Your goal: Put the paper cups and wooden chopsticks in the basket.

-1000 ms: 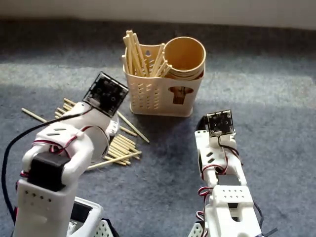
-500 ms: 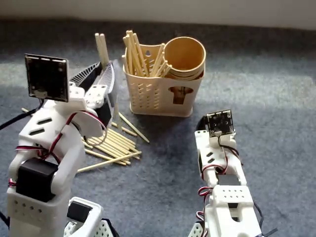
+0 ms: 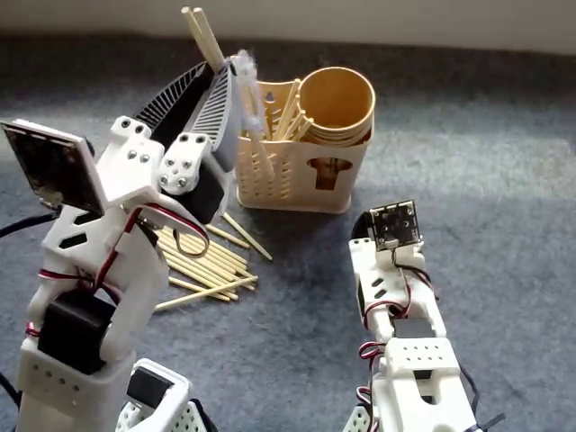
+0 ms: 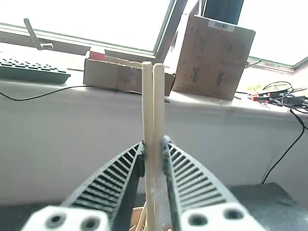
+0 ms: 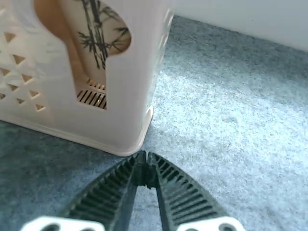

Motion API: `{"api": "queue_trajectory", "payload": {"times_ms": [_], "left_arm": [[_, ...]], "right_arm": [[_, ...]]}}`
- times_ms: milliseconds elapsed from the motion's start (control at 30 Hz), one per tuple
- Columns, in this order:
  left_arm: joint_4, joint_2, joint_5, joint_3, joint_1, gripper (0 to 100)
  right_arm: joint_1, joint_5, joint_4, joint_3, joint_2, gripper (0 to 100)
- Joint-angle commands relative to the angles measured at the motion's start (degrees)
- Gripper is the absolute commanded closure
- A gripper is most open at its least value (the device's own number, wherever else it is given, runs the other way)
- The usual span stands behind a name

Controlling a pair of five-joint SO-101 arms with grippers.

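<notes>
My left gripper is raised beside the cream basket's left rim, shut on a pair of wooden chopsticks that stick up out of its jaws. In the left wrist view the pair of chopsticks stands upright between the left gripper's ribbed fingers. The basket holds stacked paper cups and several chopsticks. More chopsticks lie in a pile on the carpet by the left arm. My right gripper is shut and empty, low over the carpet near a bottom corner of the basket.
Grey carpet covers the floor, with free room to the right of the basket. A cup with a bamboo print shows through the basket's cut-out. A white wall and a windowsill with boxes stand behind.
The left arm has risen from the pile with two chopsticks in its gripper and swung right toward the basket. The right arm has barely shifted.
</notes>
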Motion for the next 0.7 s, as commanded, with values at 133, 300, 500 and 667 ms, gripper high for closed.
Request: {"api": "queue_trajectory", "payload": {"times_ms": [133,300,500,667], "left_arm": [[-3.6,-0.31,-2.99,-1.19,1.27,99],[-9.23,-0.31,-3.34,3.3,1.01,99],[-18.81,0.31,-4.75,8.57,0.84,99],[-23.3,7.52,-8.79,8.75,0.75,99]], "right_arm": [[-0.48,0.53,-1.8,-0.84,-0.84,97.5],[-0.48,0.53,-1.8,-0.92,-0.84,97.5],[-0.48,0.53,-1.8,-0.92,-0.84,97.5],[-0.48,0.53,-1.8,-0.92,-0.84,97.5]]}}
